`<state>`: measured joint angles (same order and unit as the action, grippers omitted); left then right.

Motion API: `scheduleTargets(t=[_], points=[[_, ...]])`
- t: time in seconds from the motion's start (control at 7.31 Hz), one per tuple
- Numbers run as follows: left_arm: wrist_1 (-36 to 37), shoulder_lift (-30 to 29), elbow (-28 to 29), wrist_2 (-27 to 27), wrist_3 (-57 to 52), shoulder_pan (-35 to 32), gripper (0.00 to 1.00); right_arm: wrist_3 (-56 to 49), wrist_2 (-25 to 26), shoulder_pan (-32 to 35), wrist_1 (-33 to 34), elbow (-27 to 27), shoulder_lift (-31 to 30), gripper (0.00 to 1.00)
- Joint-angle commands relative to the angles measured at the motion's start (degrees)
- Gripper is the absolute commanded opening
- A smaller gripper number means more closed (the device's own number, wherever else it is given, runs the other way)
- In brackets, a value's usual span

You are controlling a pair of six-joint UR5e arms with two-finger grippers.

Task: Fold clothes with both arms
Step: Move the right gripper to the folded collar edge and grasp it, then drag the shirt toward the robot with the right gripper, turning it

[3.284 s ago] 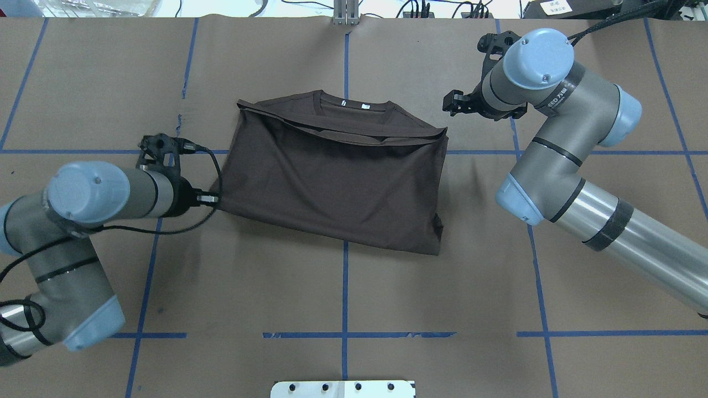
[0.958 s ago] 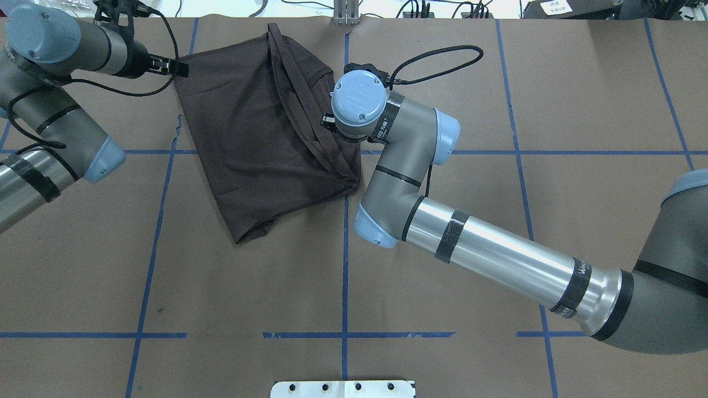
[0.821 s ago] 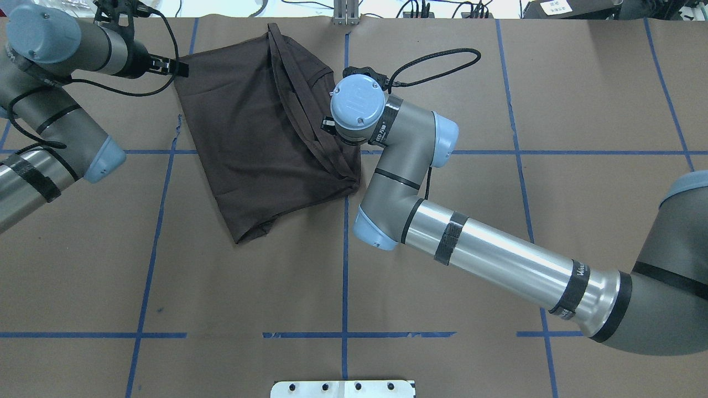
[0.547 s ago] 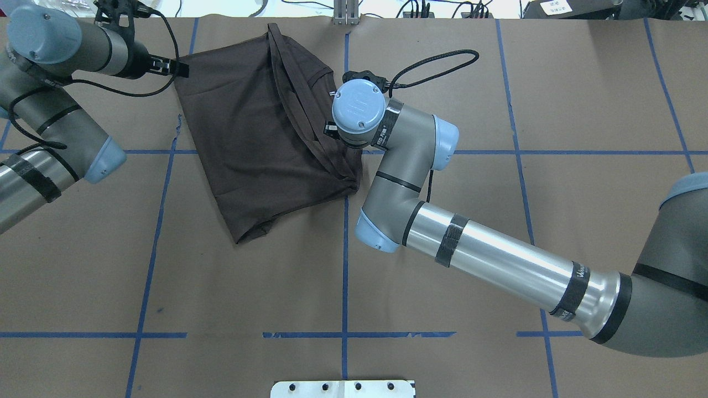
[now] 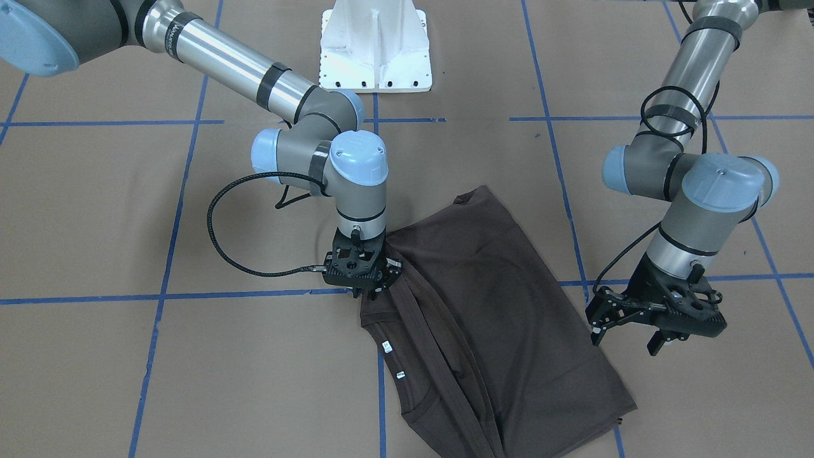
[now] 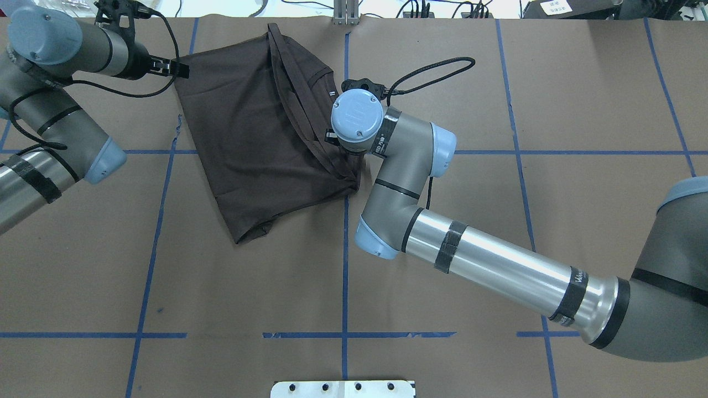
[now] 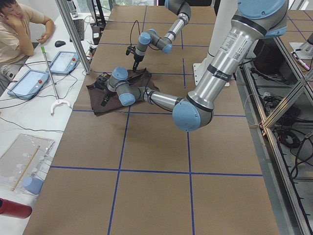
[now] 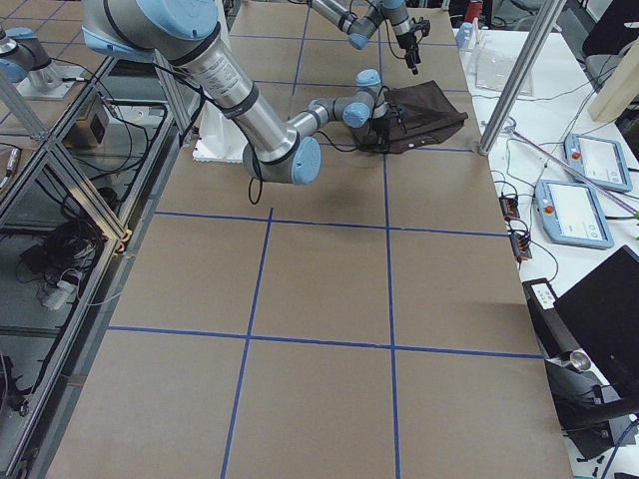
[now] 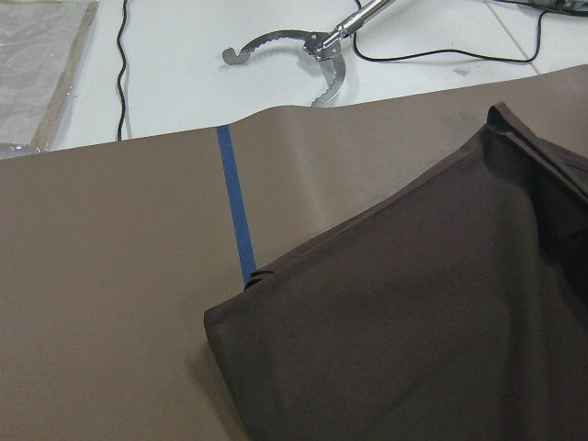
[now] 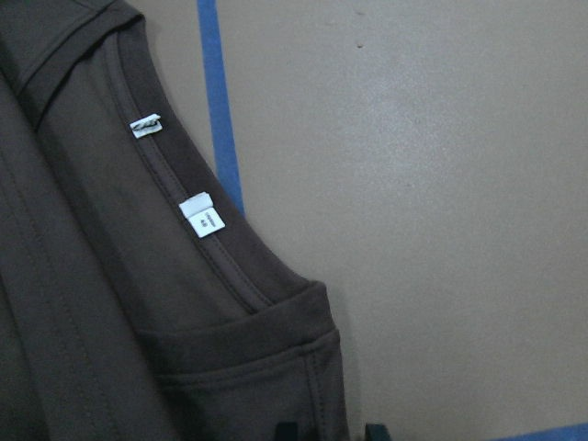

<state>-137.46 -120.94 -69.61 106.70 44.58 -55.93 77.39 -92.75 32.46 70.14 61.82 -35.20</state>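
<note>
From the overhead camera I can't see the right gripper: the wrist's blue cap sits right over it. The front camera gives it to me, pointing straight down at the collar-side edge of the dark brown T-shirt. Its own wrist camera shows the two fingertips standing apart, with the shoulder edge lying at the gap between them, and the white neck tags along the ribbed collar.

Overhead, the left gripper looks as if it touches the shirt's far corner. From the front I see its jaws spread wide, just beside the shirt's side edge. The left wrist camera shows that corner lying flat on the brown paper by a blue tape line.

The shirt lies folded on the table's far side, left of centre, skewed against the tape grid, with long creases running beside the collar.
</note>
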Motion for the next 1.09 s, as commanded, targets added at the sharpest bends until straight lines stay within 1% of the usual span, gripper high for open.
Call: scheduleTargets(t=[0.0,0.41,0.55,0.68,0.82,0.96], points=[[-0.1,0.0,0.0,0.0,0.1,0.0,1.00,0.4,0.0,-0.2,0.1,0.1,0.1,0.00],[-0.1,-0.1,-0.1,-0.2,0.3,0.1,1.00,0.1,0.6,-0.3,0.1,0.3,0.1,0.00],[-0.2,-0.1,-0.1,-0.2,0.3,0.2,1.00,0.0,0.4,0.1,0.3,1.5,0.0,0.00],[-0.3,-0.1,-0.1,-0.2,0.3,0.3,1.00,-0.1,-0.3,0.5,0.4,4.8,-1.9,0.00],[-0.3,-0.1,-0.1,-0.2,0.4,0.3,1.00,-0.1,-0.6,0.4,0.5,12.5,-8.3,0.00],[-0.4,-0.1,-0.1,-0.2,0.3,0.3,1.00,0.0,-0.6,0.1,1.3,23.1,-16.5,0.00]])
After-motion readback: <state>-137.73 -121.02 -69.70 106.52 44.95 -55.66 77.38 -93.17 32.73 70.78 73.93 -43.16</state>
